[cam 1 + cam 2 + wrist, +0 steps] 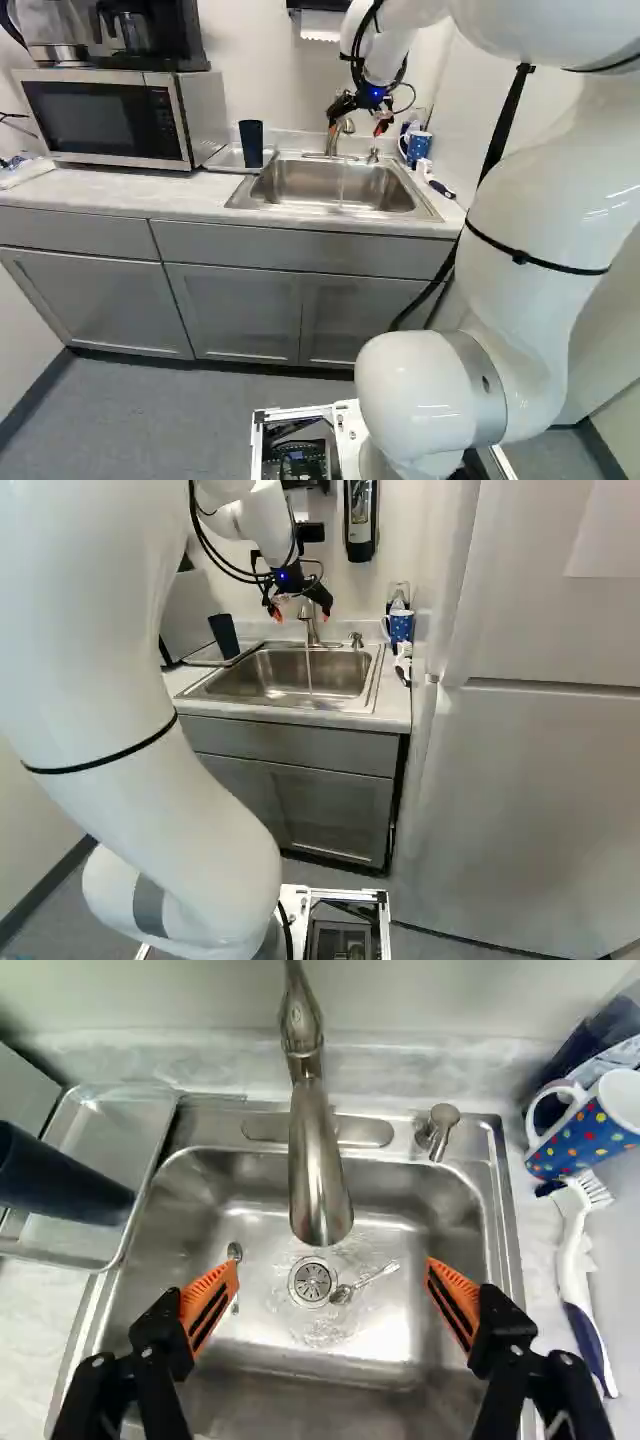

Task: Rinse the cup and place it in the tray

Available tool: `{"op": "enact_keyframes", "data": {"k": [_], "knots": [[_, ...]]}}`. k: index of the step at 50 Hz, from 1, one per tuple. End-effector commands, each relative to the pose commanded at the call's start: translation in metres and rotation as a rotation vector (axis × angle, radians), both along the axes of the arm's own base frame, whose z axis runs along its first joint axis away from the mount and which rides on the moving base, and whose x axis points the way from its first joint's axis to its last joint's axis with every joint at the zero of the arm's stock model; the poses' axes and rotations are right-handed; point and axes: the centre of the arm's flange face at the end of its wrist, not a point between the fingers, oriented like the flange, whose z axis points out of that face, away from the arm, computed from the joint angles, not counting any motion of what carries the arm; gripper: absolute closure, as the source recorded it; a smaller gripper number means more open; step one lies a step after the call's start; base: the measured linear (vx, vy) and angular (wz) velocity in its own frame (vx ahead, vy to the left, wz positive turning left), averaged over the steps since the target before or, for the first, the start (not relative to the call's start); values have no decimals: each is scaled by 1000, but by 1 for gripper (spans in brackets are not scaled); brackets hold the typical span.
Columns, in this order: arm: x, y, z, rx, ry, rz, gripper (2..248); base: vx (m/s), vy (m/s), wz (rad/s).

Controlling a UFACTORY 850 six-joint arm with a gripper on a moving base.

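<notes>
As for the dark cup point(251, 144): stands upright in the metal tray point(115, 1135), near the upper left of the left base view, just beside the sink point(310, 1355). Looks tall, smooth and deep blue, nearly black, without any handle in sight. Narrows toward the foot, with the wider end up. In the upper left of the right base view, appears to lean, yet rises straight in the left base view.

As for the black gripper point(301, 614): hangs over the sink in the upper middle of the right base view, near the faucet point(318, 1150), with fingers spread wide. Spans, in the wrist view, the drain point(312, 1282) and a spoon point(368, 1282) on the sink floor below.

Lets a thin stream of water point(341, 185) fall from the faucet.

Cut off in the wrist view: the upper end of the dark cup, and part of the dotted mug point(590, 1135). Hidden in every view: the inside of the dark cup. Hard to make out: any wetness on the wall. Partly covered by one orange pad point(208, 1305): a second spoon point(235, 1251).
</notes>
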Motion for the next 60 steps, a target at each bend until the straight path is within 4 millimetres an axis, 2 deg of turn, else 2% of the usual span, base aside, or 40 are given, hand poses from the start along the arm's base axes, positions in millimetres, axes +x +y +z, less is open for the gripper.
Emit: {"op": "enact_keyframes", "data": {"k": [10,33,60], "knots": [[21,-3,16,-7,-96,-5,3,0,0,0],[74,-1,30,-22,-337,-5,3,0,0,0],[96,27,47,-41,-559,42,3,0,0,0]]}}
